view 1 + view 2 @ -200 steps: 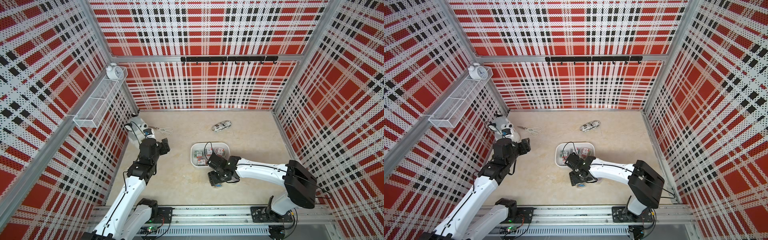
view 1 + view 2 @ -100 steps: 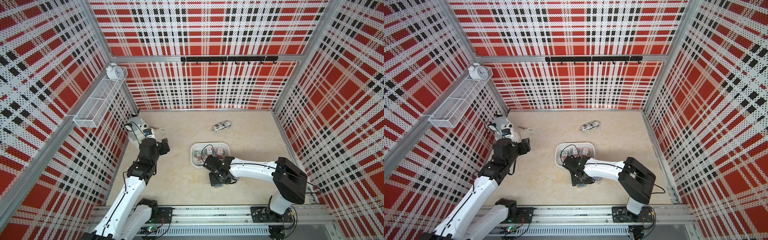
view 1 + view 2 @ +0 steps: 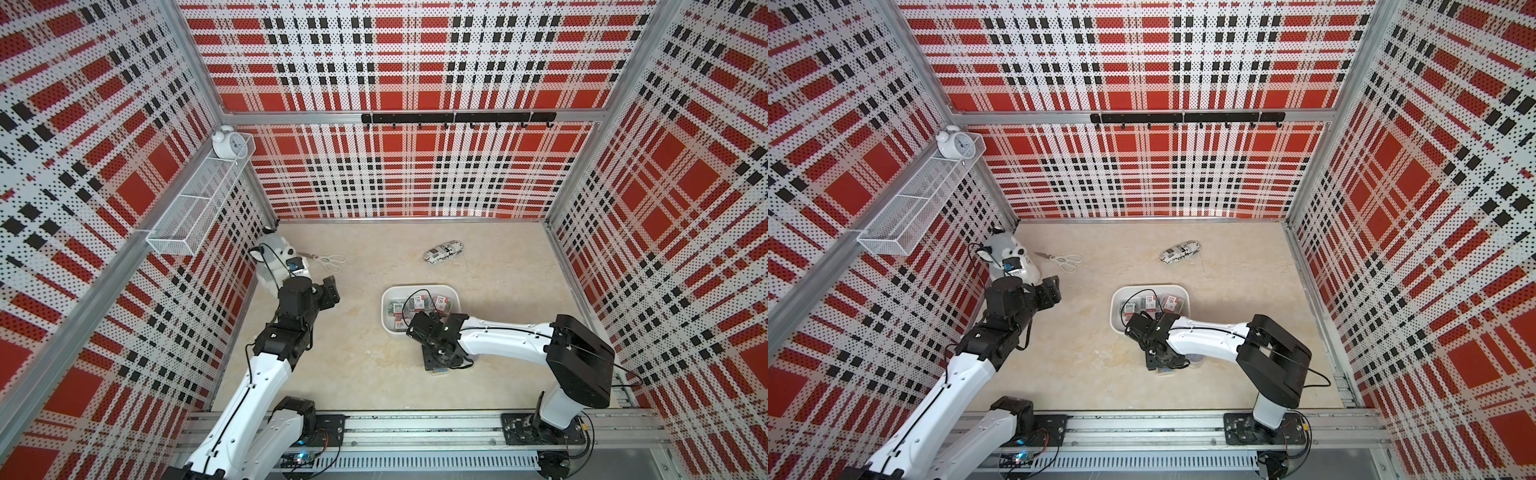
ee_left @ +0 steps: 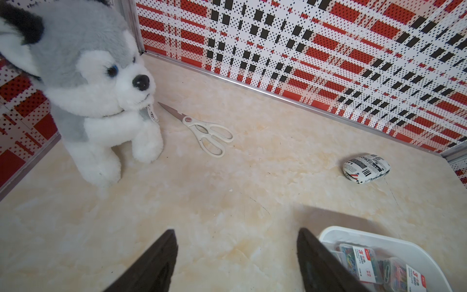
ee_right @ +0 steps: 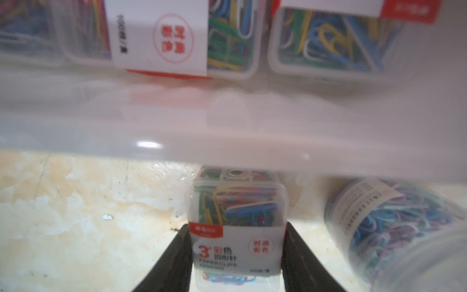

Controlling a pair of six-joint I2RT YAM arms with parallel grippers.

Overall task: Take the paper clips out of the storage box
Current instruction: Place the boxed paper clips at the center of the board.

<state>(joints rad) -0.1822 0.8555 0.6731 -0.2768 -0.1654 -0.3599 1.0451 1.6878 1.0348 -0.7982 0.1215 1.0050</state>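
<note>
The right hand is clamped on a small clear rectangular plastic case of multicoloured paper clips. Its two black fingers lie flush against the case's two sides. The case stands on the pale marbled bench, just outside the near wall of the white rectangular plastic storage box. A round clear plastic tub of pastel clips is also outside the box, just beside the case. Over the wall, inside the box, lie more clear labelled cases of clips, packed close together. In both top views the right arm reaches low across the bench to the side of the box that faces the rail. The left hand hangs above bare bench with its fingers apart and nothing between them, well apart from the box. Beyond it a grey-and-white plush husky sits by the side wall, white-handled scissors lie just beside its paws, and a black-and-white printed pouch rests near the back wall.
</note>
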